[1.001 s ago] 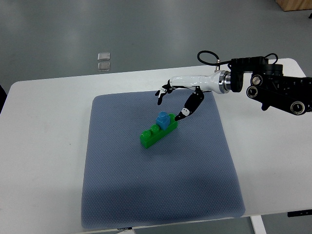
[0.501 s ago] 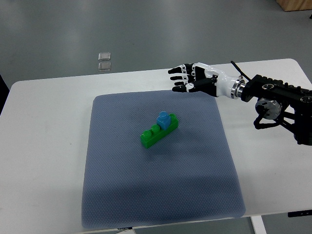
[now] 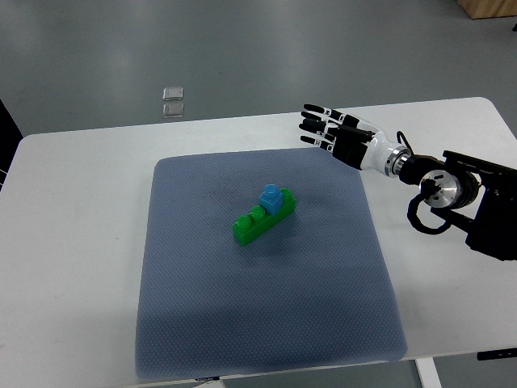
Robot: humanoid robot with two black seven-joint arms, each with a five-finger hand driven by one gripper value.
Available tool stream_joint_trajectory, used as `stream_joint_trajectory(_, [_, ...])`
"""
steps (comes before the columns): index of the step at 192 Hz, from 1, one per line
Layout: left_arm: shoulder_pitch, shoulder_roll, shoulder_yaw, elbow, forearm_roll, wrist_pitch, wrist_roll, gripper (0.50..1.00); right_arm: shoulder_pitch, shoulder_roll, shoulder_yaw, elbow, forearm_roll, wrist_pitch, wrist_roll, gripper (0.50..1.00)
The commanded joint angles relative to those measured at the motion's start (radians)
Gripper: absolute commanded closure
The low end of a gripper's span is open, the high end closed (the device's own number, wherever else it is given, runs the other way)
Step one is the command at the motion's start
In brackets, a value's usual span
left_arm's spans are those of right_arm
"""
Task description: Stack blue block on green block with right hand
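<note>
No lettering, label, brand mark, number or sign can be read anywhere in the top view, neither on the white table top (image 3: 73, 242) nor on the grey-blue textured mat (image 3: 258, 307), the plastic blocks or the robot's arm.

The right hand (image 3: 335, 136) has a black back and black fingers (image 3: 313, 123) with small white marks at the joints. A silver metal ring forms the wrist (image 3: 393, 162). Behind it, the black forearm (image 3: 477, 202) carries a round silver-and-black joint and a looped black cable (image 3: 418, 220).
</note>
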Motion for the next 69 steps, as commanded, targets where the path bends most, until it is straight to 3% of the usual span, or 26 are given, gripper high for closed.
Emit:
stream_joint_trajectory(1, [0.001, 0.0, -0.001, 0.001, 0.0, 0.0, 0.0, 0.5, -0.007, 0.003, 0.04, -0.003, 0.008, 0.0, 0.002, 0.574])
stream_joint_trajectory(69, [0.0, 0.0, 0.001, 0.0, 0.0, 0.0, 0.0, 0.5, -0.037, 0.002, 0.097, -0.026, 0.008, 0.011, 0.001, 0.574])
